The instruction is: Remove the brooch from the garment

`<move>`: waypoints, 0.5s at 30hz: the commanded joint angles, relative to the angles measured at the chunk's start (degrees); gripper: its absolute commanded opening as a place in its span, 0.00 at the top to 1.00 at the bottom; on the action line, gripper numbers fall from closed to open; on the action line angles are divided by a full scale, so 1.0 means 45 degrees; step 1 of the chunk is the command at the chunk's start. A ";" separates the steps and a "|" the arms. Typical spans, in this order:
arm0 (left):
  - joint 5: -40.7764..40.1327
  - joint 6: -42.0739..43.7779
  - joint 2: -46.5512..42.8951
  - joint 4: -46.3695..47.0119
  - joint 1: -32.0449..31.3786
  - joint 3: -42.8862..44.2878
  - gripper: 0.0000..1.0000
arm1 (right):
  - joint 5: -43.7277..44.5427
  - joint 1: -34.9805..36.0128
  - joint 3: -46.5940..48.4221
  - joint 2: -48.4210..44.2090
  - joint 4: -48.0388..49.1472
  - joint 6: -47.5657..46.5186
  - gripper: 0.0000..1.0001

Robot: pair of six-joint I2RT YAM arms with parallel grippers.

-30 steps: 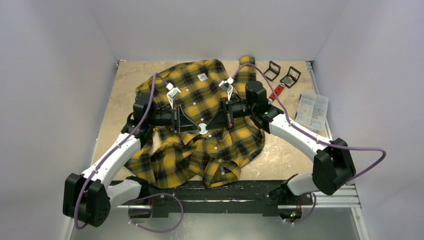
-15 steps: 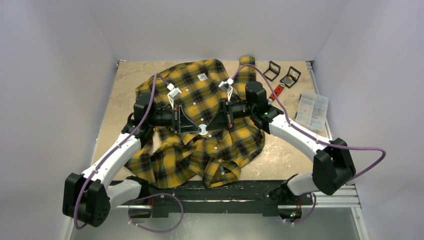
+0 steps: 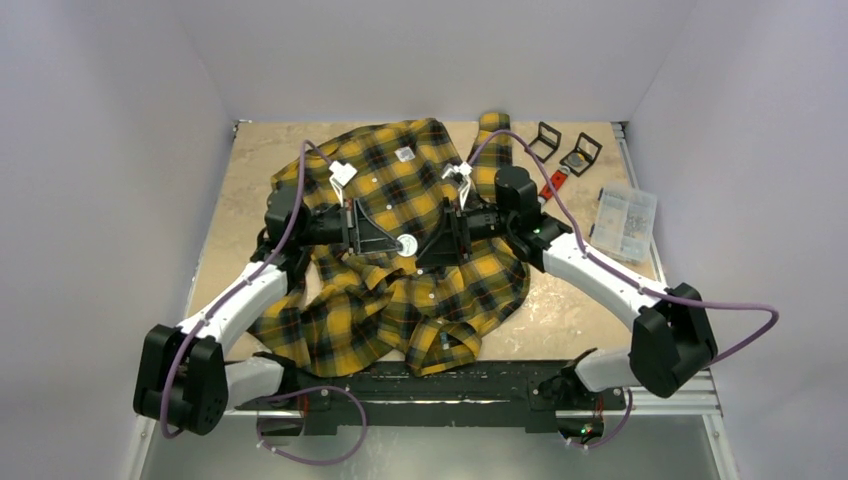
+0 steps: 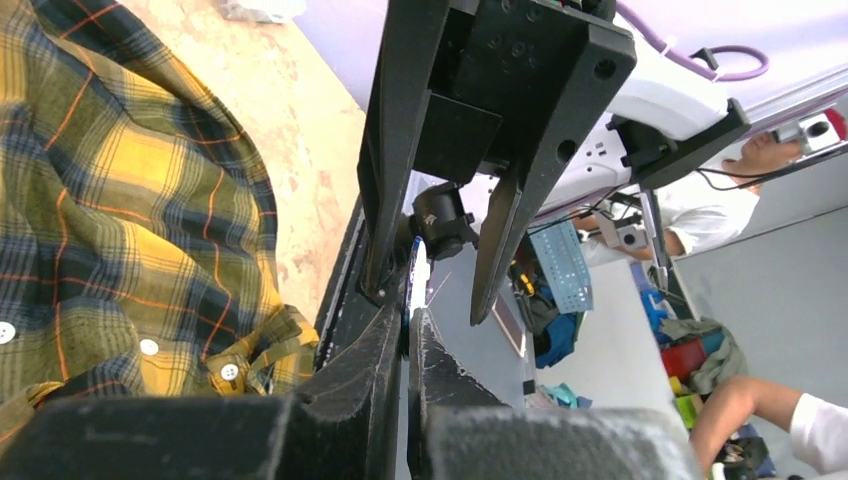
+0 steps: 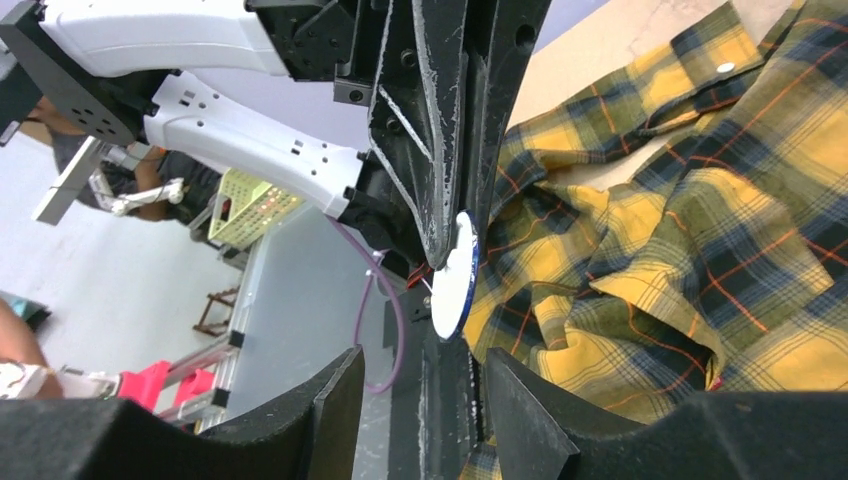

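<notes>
Left hand (image 4: 408, 318) pinches the one white brooch (image 5: 455, 275) over the single garment (image 3: 400, 190), right hand (image 5: 422, 360) spread.

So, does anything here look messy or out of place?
Only the plaid shirt: it lies crumpled on the table, folds bunched at its near edge. The round white brooch sits pinched in the left gripper.

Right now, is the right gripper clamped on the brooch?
No, the right gripper stands open; the white brooch sits pinched in the left gripper.
</notes>
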 commanded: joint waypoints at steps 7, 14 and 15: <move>0.0582 -0.3863 0.0630 0.5615 0.0052 -0.0450 1.00 | 0.0942 -0.0048 -0.0320 -0.0909 0.2379 0.1443 0.53; 0.0506 -0.3561 0.0355 0.5203 -0.0055 -0.0542 1.00 | 0.0780 -0.0044 -0.0398 -0.0657 0.3532 0.2563 0.57; 0.0505 -0.3467 0.0296 0.5095 -0.0055 -0.0547 1.00 | 0.0710 -0.0039 -0.0382 -0.0618 0.3708 0.2753 0.58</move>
